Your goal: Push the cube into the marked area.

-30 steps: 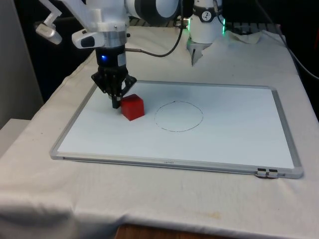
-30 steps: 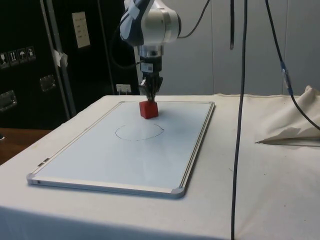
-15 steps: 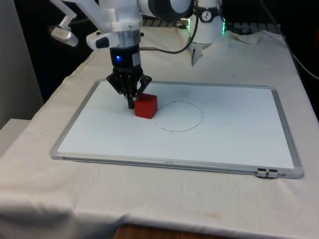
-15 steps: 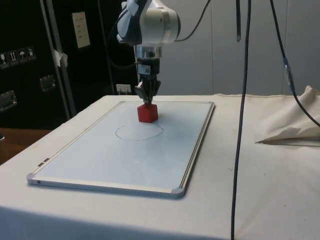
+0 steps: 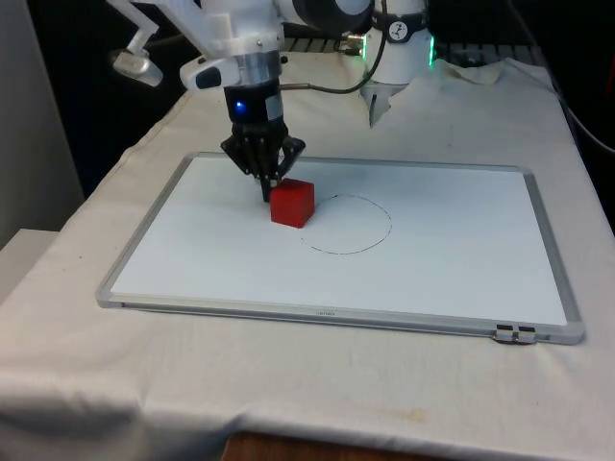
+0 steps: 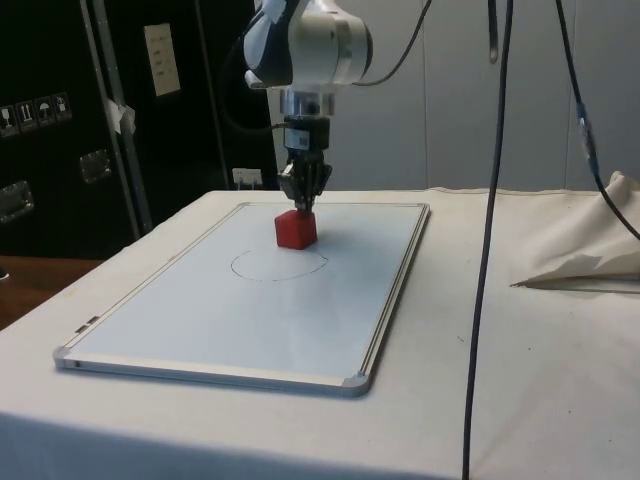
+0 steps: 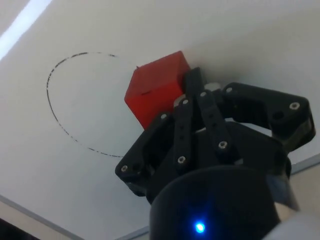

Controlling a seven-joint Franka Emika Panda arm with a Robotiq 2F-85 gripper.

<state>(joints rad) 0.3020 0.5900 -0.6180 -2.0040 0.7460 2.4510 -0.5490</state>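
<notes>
White cloth covers the worktop (image 5: 77, 317), & on it, nearest the front camera, lies a whiteboard (image 5: 192, 279) w/ a grey frame. Further in, approx mid-board, is the marked area (image 5: 344, 224), a thin pen-drawn circle. Red cube (image 5: 291, 203) sits at the edge of that circle on the front view's left, its nearest edge just over the line; side view puts the cube (image 6: 296, 228) at the circle's far rim, wrist view shows the cube (image 7: 156, 87) across the line, covering part of it. Behind it the end effector (image 5: 267, 182) stands upright, fingers clenched together w/ nothing held, tip low at the board & touching or all but touching the cube's face away from the circle; same in side view (image 6: 303, 201) & wrist view (image 7: 192, 85).

Progress, judged: approach done, contact made, cube brought to the boundary but not yet inside. Left to do: carry the push on toward the front view's right till the whole cube is within the line, then back off
</notes>
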